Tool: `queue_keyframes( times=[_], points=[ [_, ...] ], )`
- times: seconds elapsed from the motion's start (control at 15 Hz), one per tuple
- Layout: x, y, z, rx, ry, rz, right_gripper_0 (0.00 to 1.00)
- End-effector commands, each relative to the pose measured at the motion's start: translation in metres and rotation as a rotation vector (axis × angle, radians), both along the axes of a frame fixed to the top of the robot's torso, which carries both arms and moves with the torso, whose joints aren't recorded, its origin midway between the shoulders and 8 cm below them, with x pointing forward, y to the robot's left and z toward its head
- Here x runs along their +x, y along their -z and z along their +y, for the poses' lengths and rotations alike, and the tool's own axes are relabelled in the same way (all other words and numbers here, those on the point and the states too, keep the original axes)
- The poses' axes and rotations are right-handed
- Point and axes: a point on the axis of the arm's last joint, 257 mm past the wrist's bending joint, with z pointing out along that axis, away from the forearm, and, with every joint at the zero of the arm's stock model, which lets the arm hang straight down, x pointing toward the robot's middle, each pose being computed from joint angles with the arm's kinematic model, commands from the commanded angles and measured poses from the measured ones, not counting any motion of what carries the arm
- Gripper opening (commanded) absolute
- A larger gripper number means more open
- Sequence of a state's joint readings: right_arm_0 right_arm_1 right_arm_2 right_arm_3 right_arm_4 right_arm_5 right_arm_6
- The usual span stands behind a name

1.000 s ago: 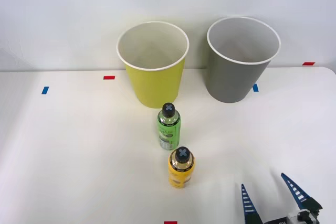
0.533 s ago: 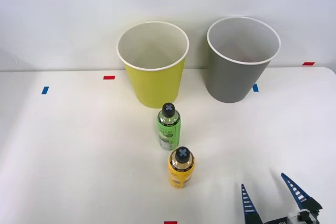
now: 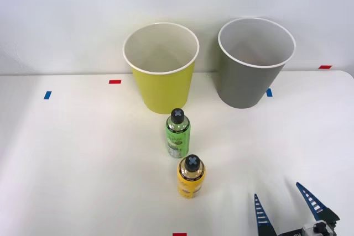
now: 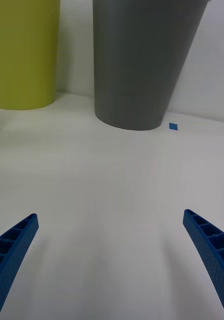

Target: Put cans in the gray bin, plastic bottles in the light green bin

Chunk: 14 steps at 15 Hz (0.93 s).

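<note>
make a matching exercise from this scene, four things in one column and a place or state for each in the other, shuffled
Things:
1. green bottle
2. yellow bottle
3. gray bin
4. right gripper

Places or states:
A. open, low at the near right of the table
B. upright, just in front of the light green bin
C. back right of the table
D. upright, the bottle nearest the robot

Pairs: 1-B, 2-D, 3-C, 4-A
</note>
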<state>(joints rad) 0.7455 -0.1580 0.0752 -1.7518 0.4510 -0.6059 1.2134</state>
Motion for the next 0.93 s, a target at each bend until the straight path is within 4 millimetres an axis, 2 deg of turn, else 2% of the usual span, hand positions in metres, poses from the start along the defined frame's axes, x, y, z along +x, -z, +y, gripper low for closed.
queue_keyframes(
  times=[0.07, 0.93],
  points=[
    [0.0, 0.0, 0.0, 0.0, 0.0, 0.0, 1.0],
    [0.0, 0.0, 0.0, 0.0, 0.0, 0.0, 1.0]
  ],
)
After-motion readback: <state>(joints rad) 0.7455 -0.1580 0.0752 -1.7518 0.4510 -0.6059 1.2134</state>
